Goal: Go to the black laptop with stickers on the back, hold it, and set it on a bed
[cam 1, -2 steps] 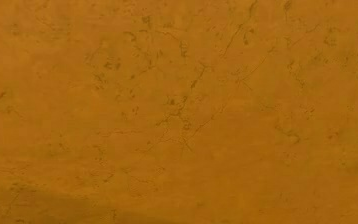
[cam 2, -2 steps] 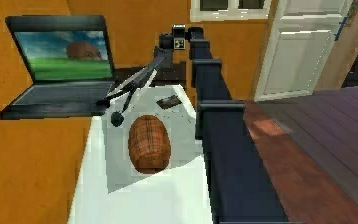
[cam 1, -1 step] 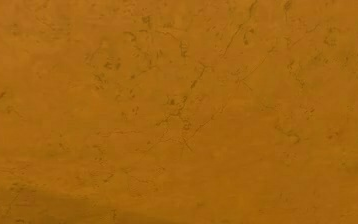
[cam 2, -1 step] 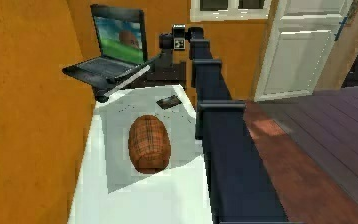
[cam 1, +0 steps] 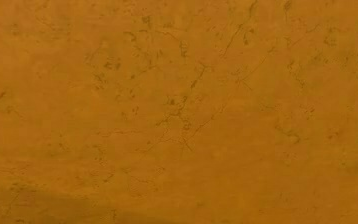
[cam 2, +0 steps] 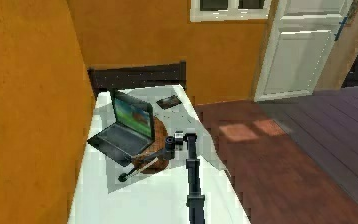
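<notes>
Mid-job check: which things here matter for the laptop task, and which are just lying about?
Job: laptop, bed, gripper.
Lying about: brown round thing by the laptop, small dark flat thing near the headboard, white door.

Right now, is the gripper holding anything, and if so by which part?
Cannot tell: the gripper shows in front of the open laptop and a brown round thing on the bed, so no hold or grip point can be made out.
</notes>
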Tool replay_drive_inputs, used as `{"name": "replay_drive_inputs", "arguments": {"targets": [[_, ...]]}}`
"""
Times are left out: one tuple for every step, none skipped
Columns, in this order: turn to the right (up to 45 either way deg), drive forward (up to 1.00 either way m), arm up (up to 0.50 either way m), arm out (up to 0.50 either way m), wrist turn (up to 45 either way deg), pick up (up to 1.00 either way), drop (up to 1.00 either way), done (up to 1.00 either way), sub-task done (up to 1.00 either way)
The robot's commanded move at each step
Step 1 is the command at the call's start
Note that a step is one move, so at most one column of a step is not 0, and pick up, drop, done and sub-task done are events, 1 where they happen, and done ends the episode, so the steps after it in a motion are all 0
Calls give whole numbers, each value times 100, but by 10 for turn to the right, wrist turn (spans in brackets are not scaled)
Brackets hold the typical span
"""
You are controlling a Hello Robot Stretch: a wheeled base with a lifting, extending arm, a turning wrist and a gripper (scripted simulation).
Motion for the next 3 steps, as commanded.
{"name": "replay_drive_inputs", "arguments": {"targets": [[0,0,-32,0,0,0,0,0,0],[0,0,0,0,0,0,100,0,0],[0,0,10,0,0,0,0,0,0]]}}
